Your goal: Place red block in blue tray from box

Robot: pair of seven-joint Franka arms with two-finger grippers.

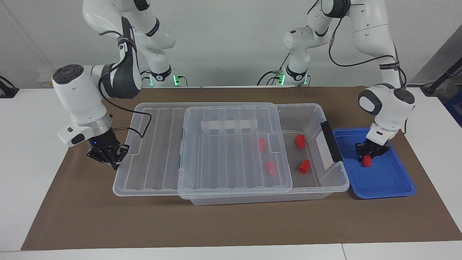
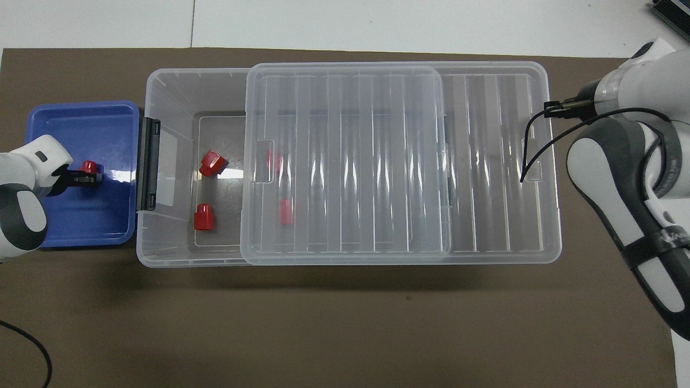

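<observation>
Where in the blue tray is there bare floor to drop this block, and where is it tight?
The blue tray is bare all around the red block under the left gripper, widest toward its rim farther from the robots. The box end with the black clip handle crowds one side.

No lettering can be read anywhere (the arms' black bands [image 1: 389,66] carry print too small)
</observation>
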